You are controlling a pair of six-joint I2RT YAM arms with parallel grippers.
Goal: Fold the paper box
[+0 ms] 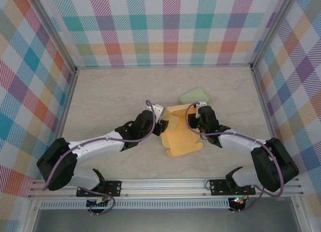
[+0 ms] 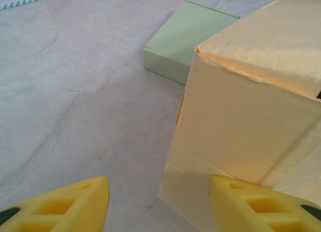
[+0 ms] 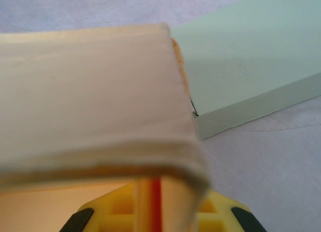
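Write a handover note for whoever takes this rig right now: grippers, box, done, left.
Left gripper: open, holding nothing, fingers by the far left corner of the yellow paper box.
Right gripper: shut on a doubled-over wall on the box's right side.
Things: yellow box mid-table; a green box lies just behind it, untouched.
Done: far walls stand up.
Left: the near panel looks flat on the table; raise it and close the box.
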